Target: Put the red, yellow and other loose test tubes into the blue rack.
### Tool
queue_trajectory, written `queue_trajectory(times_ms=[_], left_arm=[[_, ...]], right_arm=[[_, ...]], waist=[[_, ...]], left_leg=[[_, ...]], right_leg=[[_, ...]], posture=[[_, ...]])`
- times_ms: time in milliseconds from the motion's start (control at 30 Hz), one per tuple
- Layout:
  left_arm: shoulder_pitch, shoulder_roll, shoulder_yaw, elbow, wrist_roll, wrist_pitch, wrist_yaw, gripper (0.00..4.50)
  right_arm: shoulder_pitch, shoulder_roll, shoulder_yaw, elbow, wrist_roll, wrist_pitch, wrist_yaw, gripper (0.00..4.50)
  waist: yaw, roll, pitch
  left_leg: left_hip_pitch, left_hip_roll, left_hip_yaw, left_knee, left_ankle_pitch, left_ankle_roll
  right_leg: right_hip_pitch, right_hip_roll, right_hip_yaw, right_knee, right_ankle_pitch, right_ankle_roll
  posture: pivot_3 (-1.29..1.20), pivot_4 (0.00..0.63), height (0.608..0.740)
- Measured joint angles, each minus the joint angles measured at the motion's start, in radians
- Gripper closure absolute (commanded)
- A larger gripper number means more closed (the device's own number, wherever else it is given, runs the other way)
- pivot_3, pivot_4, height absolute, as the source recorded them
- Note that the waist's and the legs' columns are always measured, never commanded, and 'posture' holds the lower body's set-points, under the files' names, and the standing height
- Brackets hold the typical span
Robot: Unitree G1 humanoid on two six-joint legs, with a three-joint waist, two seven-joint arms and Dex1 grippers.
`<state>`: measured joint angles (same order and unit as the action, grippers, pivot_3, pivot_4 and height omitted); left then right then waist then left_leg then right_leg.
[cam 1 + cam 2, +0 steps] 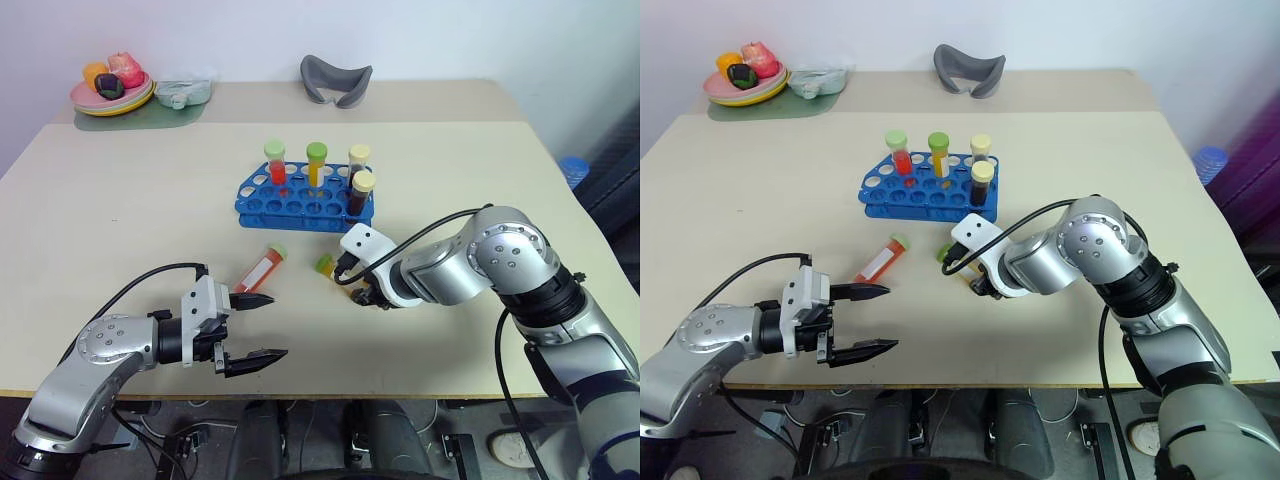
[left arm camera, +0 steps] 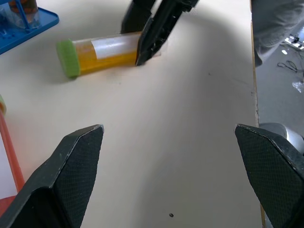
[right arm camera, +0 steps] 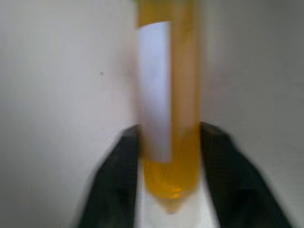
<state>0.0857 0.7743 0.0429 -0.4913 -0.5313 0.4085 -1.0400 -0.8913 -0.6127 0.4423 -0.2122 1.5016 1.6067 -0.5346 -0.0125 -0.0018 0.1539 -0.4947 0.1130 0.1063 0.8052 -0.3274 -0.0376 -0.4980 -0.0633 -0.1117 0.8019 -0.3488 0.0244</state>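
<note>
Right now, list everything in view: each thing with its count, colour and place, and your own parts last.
blue rack: one, blue, mid table.
racked test tubes: four, upright in the rack, green and yellow caps.
red test tube: one, green cap, lying loose in front of the rack.
yellow test tube: one, green cap, lying on the table by the right gripper.
plate of fruit: one, far left corner, on a green mat.
clear container: one, beside the plate.
grey curved object: one, far edge.
table: one, beige.
left gripper: black fingers, open, near edge.
right gripper: shut on the yellow test tube.
</note>
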Motion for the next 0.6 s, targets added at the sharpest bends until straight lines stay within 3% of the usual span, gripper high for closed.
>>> queue_trajectory(times_ms=[200, 333, 400, 500, 600], left_arm=[[0.000, 0.000, 0.000, 0.000, 0.000, 0.000, 0.002, 0.00], [0.003, -0.002, 0.007, 0.000, -0.002, 0.000, 0.020, 0.00], [0.004, -0.011, 0.023, 0.001, -0.005, 0.002, 0.038, 0.00], [0.005, -0.027, 0.054, 0.007, -0.021, 0.009, 0.068, 0.00], [0.004, -0.033, 0.074, 0.013, -0.032, 0.020, 0.091, 0.00]], right_arm=[[-0.002, 0.001, -0.001, -0.003, -0.014, 0.001, 0.005, 3.66], [-0.002, -0.006, -0.012, -0.073, -0.122, -0.014, 0.096, 3.66], [-0.001, -0.035, -0.023, -0.157, -0.215, -0.087, 0.191, 3.66], [0.050, -0.070, -0.031, -0.271, -0.438, -0.345, 0.369, 3.66], [0.151, -0.013, -0.069, -0.258, -0.594, -0.580, 0.501, 3.66]], waist=[[0.000, 0.000, 0.000], [0.001, 0.000, 0.000], [0.001, 0.000, 0.000], [0.001, 0.000, 0.000], [0.001, 0.000, 0.000]], left_leg=[[0.000, 0.000, 0.000, 0.000, 0.000, 0.000], [-0.001, 0.000, 0.000, 0.000, 0.000, 0.000], [-0.001, 0.000, 0.000, -0.001, 0.000, 0.000], [0.000, 0.000, -0.001, -0.003, 0.000, 0.000], [0.000, 0.000, 0.000, -0.003, 0.000, 0.000]], right_leg=[[0.000, 0.000, 0.000, 0.000, 0.000, 0.000], [-0.001, 0.000, 0.000, 0.000, 0.000, 0.000], [-0.001, 0.000, 0.000, -0.001, 0.000, 0.000], [0.000, 0.001, 0.000, -0.004, 0.000, 0.000], [0.000, 0.001, -0.001, -0.004, 0.000, 0.000]], posture=[[0.00, 0.150, 0.666], [0.00, 0.150, 0.666], [0.00, 0.150, 0.666], [0.00, 0.150, 0.666], [0.00, 0.150, 0.666]])
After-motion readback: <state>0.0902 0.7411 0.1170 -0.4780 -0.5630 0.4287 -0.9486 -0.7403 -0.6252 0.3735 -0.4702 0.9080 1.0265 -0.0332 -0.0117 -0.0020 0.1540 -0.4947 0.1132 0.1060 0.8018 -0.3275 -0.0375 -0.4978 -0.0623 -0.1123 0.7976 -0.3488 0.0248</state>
